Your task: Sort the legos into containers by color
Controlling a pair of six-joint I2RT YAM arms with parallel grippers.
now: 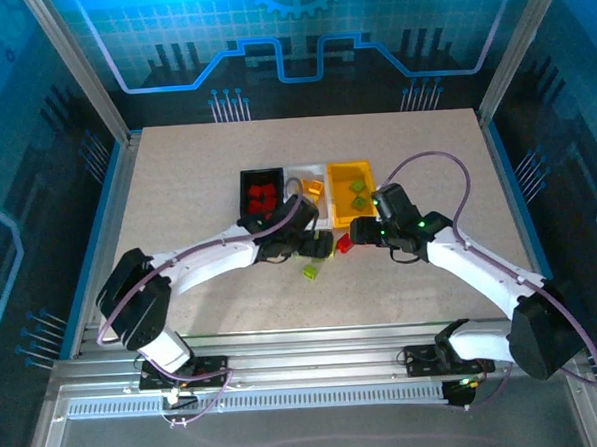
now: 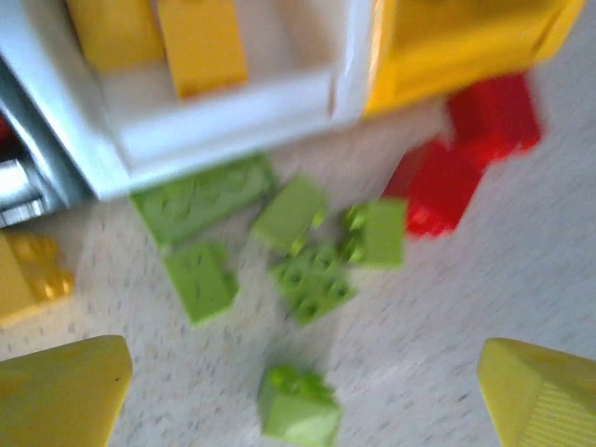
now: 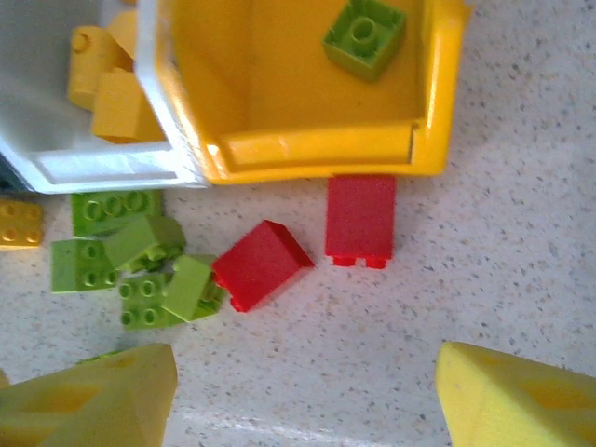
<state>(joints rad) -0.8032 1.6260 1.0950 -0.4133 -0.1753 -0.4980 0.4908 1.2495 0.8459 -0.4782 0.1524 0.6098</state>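
Observation:
Three containers stand in a row: a black bin (image 1: 246, 176) with red legos (image 1: 262, 197), a white bin (image 1: 323, 220) with yellow-orange legos (image 2: 200, 42), and a yellow bin (image 3: 279, 93) with two green legos (image 3: 365, 35). In front of them lie several lime green legos (image 2: 307, 251), two red legos (image 3: 261, 264) (image 3: 360, 219) and a yellow-orange one (image 3: 19, 223). My left gripper (image 2: 303, 358) is open just before the green cluster. A single green lego (image 2: 298, 405) sits loose on the table below its fingers, touching neither. My right gripper (image 3: 307, 391) is open over bare table below the red legos.
Both arms reach in from the near edge and their grippers meet close together in front of the bins (image 1: 339, 239). The white bin's front rim (image 2: 233, 121) and the yellow bin's front wall (image 2: 447, 56) stand right behind the loose legos. A raised frame borders the table (image 1: 177, 190).

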